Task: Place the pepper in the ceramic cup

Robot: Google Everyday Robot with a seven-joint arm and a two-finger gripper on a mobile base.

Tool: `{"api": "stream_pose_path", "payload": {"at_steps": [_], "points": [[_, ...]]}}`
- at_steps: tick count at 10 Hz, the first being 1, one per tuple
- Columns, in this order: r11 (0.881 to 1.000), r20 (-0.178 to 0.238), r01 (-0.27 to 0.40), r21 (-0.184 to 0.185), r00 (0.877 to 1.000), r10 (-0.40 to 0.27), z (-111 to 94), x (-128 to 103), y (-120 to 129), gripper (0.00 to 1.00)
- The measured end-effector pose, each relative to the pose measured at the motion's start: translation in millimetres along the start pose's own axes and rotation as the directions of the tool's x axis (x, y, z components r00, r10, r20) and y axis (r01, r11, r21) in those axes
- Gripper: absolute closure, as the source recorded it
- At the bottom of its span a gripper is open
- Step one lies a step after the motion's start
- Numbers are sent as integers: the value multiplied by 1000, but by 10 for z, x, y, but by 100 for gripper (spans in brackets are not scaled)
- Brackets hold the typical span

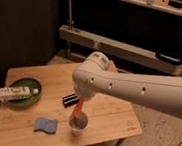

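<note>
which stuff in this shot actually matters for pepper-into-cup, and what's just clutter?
Job:
- pepper, orange-red, at the cup's mouth
- cup, near the table's front edge
- pincer, just above the cup

Lying about:
- green plate, back left
- box on that plate
- small black thing beside the cup
- blue sponge, front left

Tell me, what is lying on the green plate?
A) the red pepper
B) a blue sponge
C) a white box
C: the white box lies on the green plate; the pepper is under the hand, right above the cup.
</note>
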Motion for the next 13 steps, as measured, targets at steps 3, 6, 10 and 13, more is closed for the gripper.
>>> {"api": "stream_pose_path", "payload": {"at_steps": [3,6,10,13], "points": [[999,-61,-44,-26,997,43,59,-17,32,100],[999,-44,-36,-8,998,36,74,-40,67,100],[1000,-17,-11,-1,1000,11,81,-82,85,65],[1000,-33,-8,-2,999,8,77,-112,131,41]]}}
